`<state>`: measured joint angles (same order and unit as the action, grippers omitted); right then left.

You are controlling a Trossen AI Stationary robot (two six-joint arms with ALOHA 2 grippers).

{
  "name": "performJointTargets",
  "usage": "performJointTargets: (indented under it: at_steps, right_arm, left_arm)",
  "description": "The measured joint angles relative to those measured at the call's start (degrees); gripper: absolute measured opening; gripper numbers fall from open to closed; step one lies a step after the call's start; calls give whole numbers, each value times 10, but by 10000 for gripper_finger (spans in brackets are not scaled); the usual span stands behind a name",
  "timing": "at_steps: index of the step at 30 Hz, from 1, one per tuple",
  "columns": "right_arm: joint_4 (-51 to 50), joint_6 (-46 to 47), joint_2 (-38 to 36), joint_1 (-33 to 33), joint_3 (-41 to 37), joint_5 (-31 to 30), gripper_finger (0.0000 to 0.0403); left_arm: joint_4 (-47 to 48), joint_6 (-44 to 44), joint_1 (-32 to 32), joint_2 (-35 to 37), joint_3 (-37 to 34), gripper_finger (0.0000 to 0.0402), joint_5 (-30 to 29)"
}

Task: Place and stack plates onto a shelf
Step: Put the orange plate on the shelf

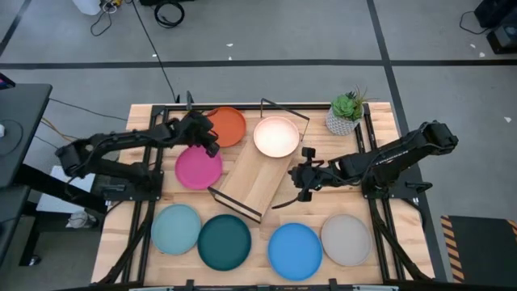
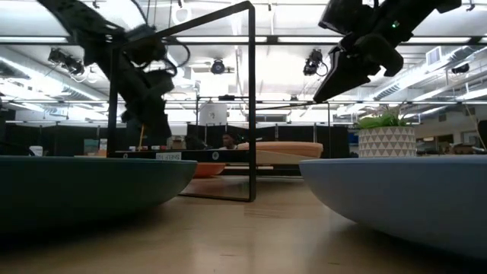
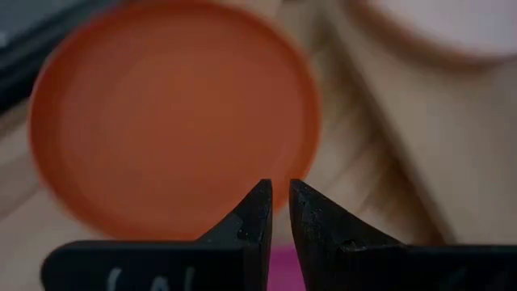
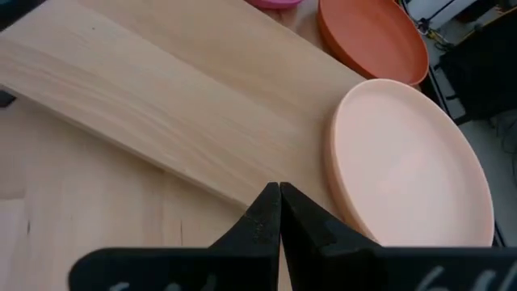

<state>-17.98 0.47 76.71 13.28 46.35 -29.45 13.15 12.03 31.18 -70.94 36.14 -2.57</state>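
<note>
The light-wood shelf [image 1: 254,178] lies slantwise mid-table, and the cream plate [image 1: 276,136] rests on its far right end. The orange plate [image 1: 226,125] and magenta plate [image 1: 198,168] lie flat on the table to the shelf's left. Pale blue [image 1: 176,228], dark teal [image 1: 224,241], bright blue [image 1: 295,250] and grey [image 1: 346,239] plates line the near edge. No brown plate shows. My left gripper [image 1: 206,139] hovers slightly open between the orange and magenta plates, facing the orange plate [image 3: 170,113]. My right gripper [image 1: 305,174] is shut above the shelf's right side [image 4: 161,105], near the cream plate [image 4: 412,162].
A potted plant [image 1: 345,113] stands at the far right of the table, behind the cream plate. Black wire end frames [image 1: 283,109] rise from both ends of the shelf. Bare slatted tabletop shows between the shelf and the near row of plates.
</note>
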Motion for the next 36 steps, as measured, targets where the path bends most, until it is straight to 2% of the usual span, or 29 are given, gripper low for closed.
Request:
performJointTargets:
  at_steps: [6,9,13,16,22,27,30,33,36]
  right_arm:
    - [-6,13,0,9,0,-39,12]
    - [-5,22,0,9,-5,-41,12]
    - [19,26,0,9,-36,-41,12]
    - [43,26,0,9,-60,-41,12]
    - [96,25,0,12,-93,-34,12]
    - [116,28,0,19,-103,-40,12]
    - [155,22,0,25,-115,-40,12]
    - [187,11,0,29,-127,-39,12]
    - [201,14,0,29,-133,-40,12]
  left_arm:
    - [88,-53,-20,-88,83,58,2]
    - [96,-72,-39,-123,109,78,-12]
    - [101,-100,-61,-162,139,123,-49]
    - [105,-133,-69,-189,159,156,-54]
    - [99,-186,-61,-239,168,171,-82]
    - [95,-233,-52,-275,168,171,-112]
    - [94,-258,-54,-286,168,157,-125]
    - [97,-276,-55,-292,168,117,-125]
    - [106,-279,-55,-291,169,53,-127]
